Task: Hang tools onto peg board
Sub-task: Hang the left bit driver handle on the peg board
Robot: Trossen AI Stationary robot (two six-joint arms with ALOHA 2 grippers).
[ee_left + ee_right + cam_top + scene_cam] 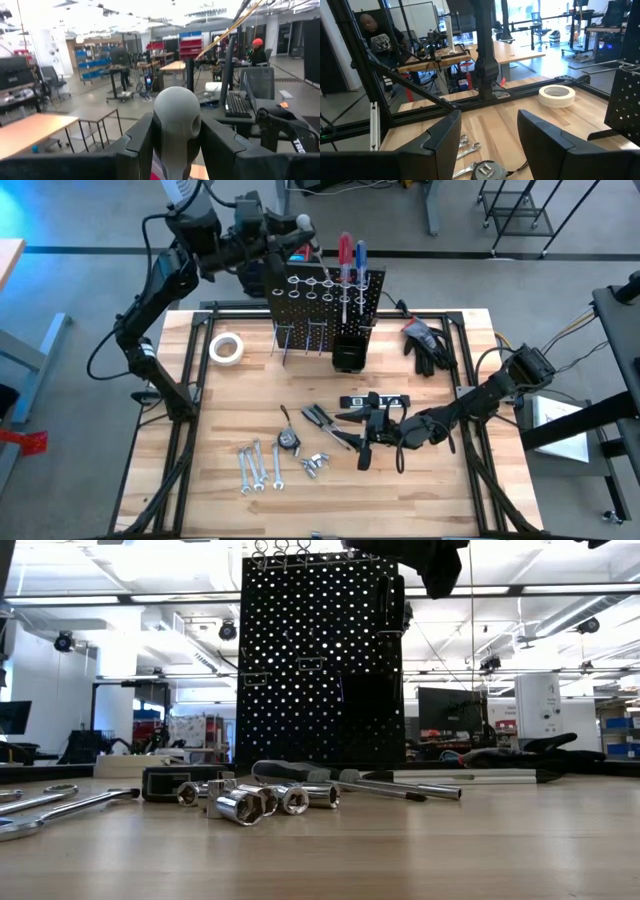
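Note:
The black peg board [325, 300] stands upright at the table's far side, with a red-handled screwdriver [345, 252] and a blue-handled one [360, 256] hanging near its top. My left gripper [290, 240] is high up by the board's top left corner, shut on a grey-handled screwdriver [176, 112]. My right gripper [358, 435] hovers low over the table's middle, open, with nothing between its fingers [440, 137]. Screwdrivers [320, 418], a tape measure [288, 440], wrenches [258, 465] and sockets [315, 465] lie flat on the table. My left gripper pinches the screwdriver's handle [172, 150] between its two fingers, which point about level. The rounded grey butt end [176, 107] sticks out past the fingertips. The shaft runs down from the fingers. The tool is lifted clear of the table.
A white tape roll [227, 347] lies at the far left and black gloves [425, 345] at the far right. A black bin [348, 355] sits at the board's foot. Black-handled tools [385, 402] lie by my right gripper. Bare wood lies along the table's near edge.

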